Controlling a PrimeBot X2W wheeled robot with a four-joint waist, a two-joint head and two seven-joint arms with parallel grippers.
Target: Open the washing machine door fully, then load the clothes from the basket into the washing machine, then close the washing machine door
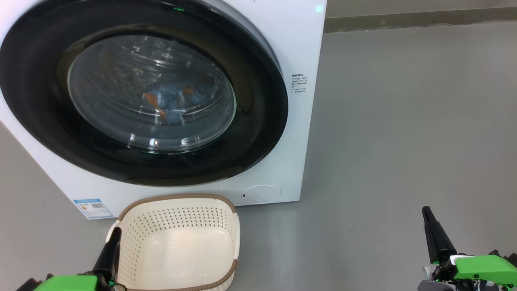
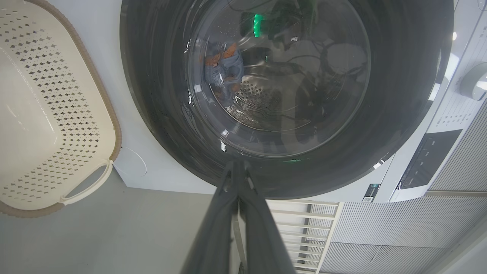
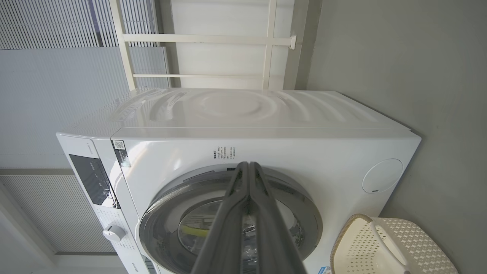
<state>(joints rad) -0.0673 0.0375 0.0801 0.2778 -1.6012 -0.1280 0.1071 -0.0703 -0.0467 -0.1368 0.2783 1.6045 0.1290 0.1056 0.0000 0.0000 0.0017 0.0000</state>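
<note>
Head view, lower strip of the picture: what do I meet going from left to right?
left gripper, fingers shut → basket, with nothing in it → grey floor → right gripper, fingers shut

Laundry area, washing machine (image 1: 301, 52), basket (image 1: 177, 197)

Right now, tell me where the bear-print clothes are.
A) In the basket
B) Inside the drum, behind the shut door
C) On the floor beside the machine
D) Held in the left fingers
B: the clothes show as blue fabric with orange-brown prints through the glass of the shut washing machine door, and the basket shows only its bare cream bottom.
</note>
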